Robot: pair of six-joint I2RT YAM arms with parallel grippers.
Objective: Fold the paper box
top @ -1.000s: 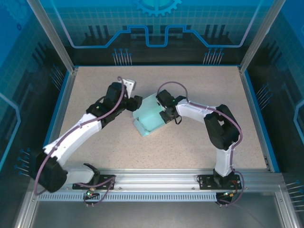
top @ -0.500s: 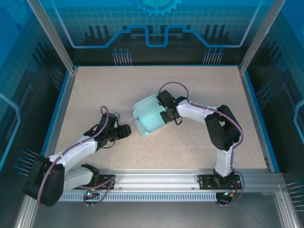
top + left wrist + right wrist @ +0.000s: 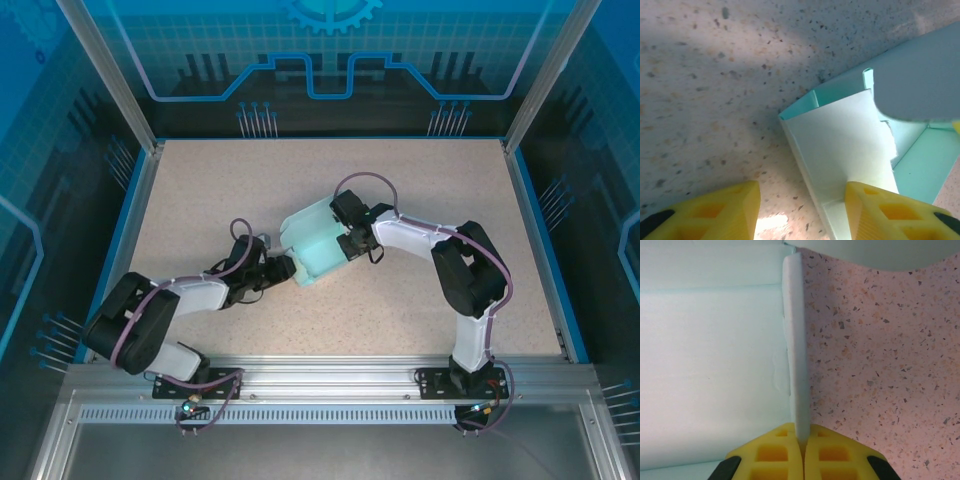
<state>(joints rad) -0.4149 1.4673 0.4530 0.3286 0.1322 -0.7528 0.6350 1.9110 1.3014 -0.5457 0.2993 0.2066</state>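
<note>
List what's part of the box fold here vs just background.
Job: paper box; right gripper, pinching its wall; left gripper, open at its corner.
Background: speckled table; aluminium rail; blue enclosure panels.

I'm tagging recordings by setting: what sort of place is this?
Likely a lab or demo robot cell: a speckled table bearing a paper box, fenced by an aluminium frame and blue printed panels.

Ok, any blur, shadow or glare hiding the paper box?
Left wrist: the paper box corner is sharp, but a blurred grey shape near the lens covers the upper right, and shadow dims the table at the top. Right wrist: the box edge is crisp, its panel washed pale. Top external: sharp.
</note>
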